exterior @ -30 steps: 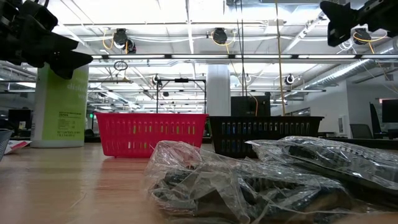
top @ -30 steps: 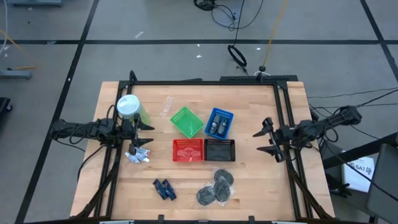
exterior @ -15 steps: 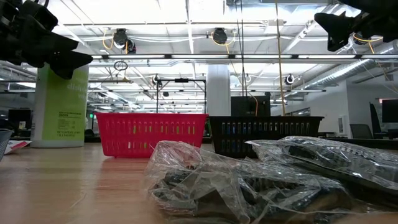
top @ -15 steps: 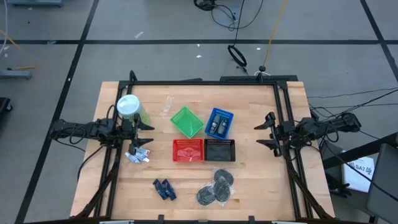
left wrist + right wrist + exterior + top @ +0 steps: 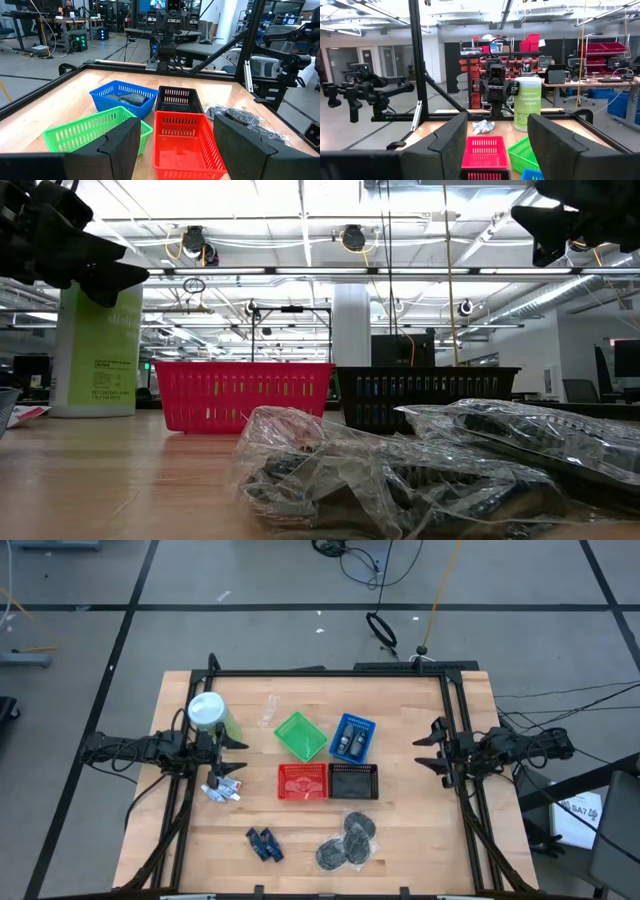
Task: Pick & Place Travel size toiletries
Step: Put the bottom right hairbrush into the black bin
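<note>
On the pale wooden surface [image 5: 400, 850] little is sorted: only the blue mesh basket [image 5: 352, 737] holds dark pieces. Crinkly grey round packets [image 5: 347, 840] lie near centre, whitish tubes [image 5: 224, 788] at left, dark blue pieces [image 5: 264, 843] near-left. Left pincer [image 5: 233, 757] gapes empty; right pincer [image 5: 429, 749], open, holds nothing.

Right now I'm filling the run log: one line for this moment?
left gripper: open, empty, beside green container | right gripper: open, empty, at right edge | grey packets: on table
</note>
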